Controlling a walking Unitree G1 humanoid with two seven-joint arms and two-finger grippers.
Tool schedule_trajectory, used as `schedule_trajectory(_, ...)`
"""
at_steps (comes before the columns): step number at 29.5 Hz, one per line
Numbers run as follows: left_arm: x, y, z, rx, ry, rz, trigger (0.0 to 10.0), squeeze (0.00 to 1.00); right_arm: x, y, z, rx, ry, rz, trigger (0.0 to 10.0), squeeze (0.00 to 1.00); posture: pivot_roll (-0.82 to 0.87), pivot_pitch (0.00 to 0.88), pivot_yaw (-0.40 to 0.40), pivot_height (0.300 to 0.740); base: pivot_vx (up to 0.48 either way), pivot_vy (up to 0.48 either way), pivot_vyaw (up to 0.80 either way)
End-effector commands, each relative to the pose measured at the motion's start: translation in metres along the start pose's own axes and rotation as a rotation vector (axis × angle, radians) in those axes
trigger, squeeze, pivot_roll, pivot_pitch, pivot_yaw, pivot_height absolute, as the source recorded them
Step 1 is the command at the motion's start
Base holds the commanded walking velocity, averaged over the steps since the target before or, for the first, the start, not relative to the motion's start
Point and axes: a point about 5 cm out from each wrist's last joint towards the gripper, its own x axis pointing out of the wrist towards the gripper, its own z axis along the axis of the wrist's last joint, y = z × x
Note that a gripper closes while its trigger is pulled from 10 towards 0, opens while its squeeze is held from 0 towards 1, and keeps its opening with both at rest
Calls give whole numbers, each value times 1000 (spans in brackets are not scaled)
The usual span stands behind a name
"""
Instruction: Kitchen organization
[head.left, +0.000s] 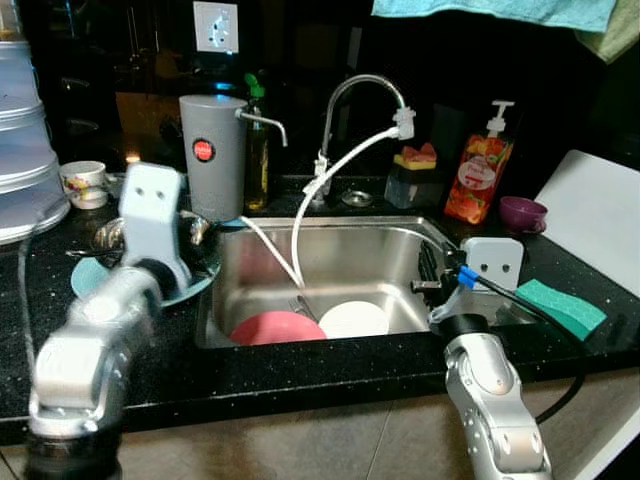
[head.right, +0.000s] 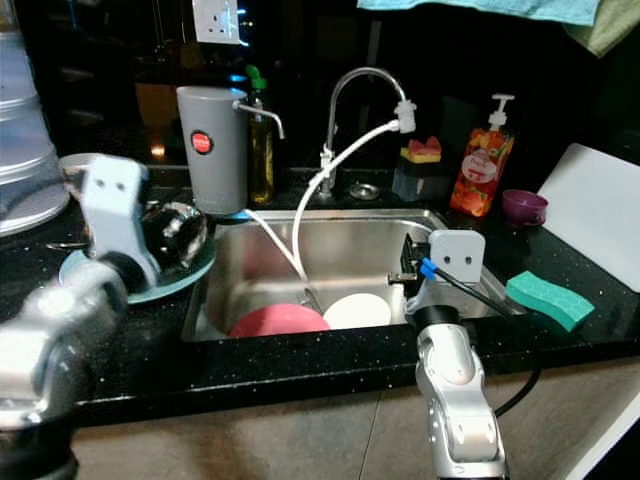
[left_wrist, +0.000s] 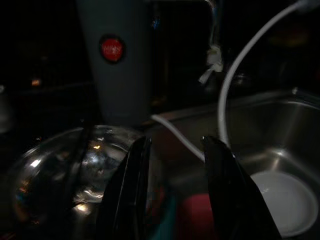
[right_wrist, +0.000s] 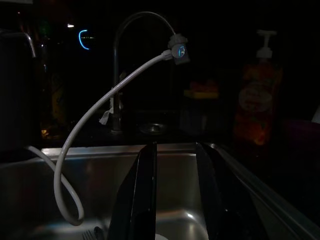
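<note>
In the steel sink (head.left: 400, 232) lie a pink plate (head.left: 277, 327) and a white plate (head.left: 352, 319), side by side on the bottom. Left of the sink, a metal bowl (head.right: 175, 228) rests on a teal plate (head.right: 185, 275). My left gripper (left_wrist: 177, 145) hovers open just beside the bowl's rim, nothing between its fingers (left_wrist: 132, 185). My right gripper (right_wrist: 175, 150) is open over the sink's right edge, pointing toward the faucet (head.left: 350, 95). A white hose (head.left: 300, 235) loops from the spout down into the basin.
A grey dispenser (head.left: 212, 155) and a dark bottle stand behind the sink's left corner. At the back right stand an orange soap bottle (head.left: 478, 170), a sponge holder (head.left: 415, 170) and a purple bowl (head.left: 522, 213). A green sponge (head.left: 560, 305) and a white board (head.left: 600, 215) lie on the right; a cup (head.left: 82, 183) sits far left.
</note>
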Motion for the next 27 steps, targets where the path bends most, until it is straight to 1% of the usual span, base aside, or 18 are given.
schedule_trajectory(1, 8, 18, -1, 22, 75, 63, 10000, 0, 1, -4, 7, -13, -23, -13, 10000, 0, 191, 0, -75, 740, 0, 0, 0)
schedule_trajectory(2, 8, 18, -1, 22, 75, 63, 10000, 0, 1, -4, 7, -13, -23, -13, 10000, 0, 191, 0, -75, 740, 0, 0, 0)
schedule_trajectory(4, 16, 29, 0, 36, 125, 99, 10000, 0, 2, -3, 9, -12, -32, -8, 10000, 0, 191, 0, -75, 740, 0, 0, 0)
schedule_trajectory(7, 19, 32, 0, 47, 145, 101, 10000, 0, 3, -3, 11, -11, -37, -5, 10000, 0, 191, 0, -73, 740, 0, 0, 0)
schedule_trajectory(10, 35, 32, -2, 68, 209, 66, 10000, 0, 8, 4, 20, -1, -71, 22, 10000, 0, 188, 0, -67, 740, 0, 0, 0)
schedule_trajectory(12, 44, 36, -7, 75, 249, 77, 10000, 0, 11, 9, 27, 10, -95, 38, 10000, 0, 183, 0, -64, 740, 0, 0, 0)
schedule_trajectory(13, 48, 40, -9, 48, 265, 82, 10000, 490, 11, 11, 30, 16, -105, 43, 10000, 0, 181, 0, -59, 740, 0, 0, 0)
schedule_trajectory(14, 48, 40, -9, 48, 265, 82, 10000, 490, 11, 11, 30, 16, -105, 43, 10000, 0, 181, 0, -59, 740, 0, 0, 0)
schedule_trajectory(15, 54, 47, -12, 19, 286, 106, 10000, 1000, 12, 13, 33, 23, -117, 47, 10000, 0, 178, 0, -57, 740, 0, 0, 0)
schedule_trajectory(16, 54, 47, -12, 19, 286, 106, 10000, 1000, 12, 13, 33, 23, -117, 47, 10000, 0, 178, 0, -57, 740, 0, 0, 0)
schedule_trajectory(19, 63, 57, -10, 16, 290, 154, 10000, 1000, 11, 13, 33, 26, -117, 43, 10000, 0, 170, 0, -53, 740, 0, 0, 0)
schedule_trajectory(21, 66, 58, -9, 19, 290, 161, 10000, 1000, 10, 13, 33, 26, -116, 41, 10000, 0, 169, 0, -53, 740, 0, 0, 0)
schedule_trajectory(27, 74, 61, -9, -36, 308, 161, 10000, 1000, 10, 14, 32, 27, -112, 39, 10000, 0, 162, 0, -44, 740, 0, 0, 0)
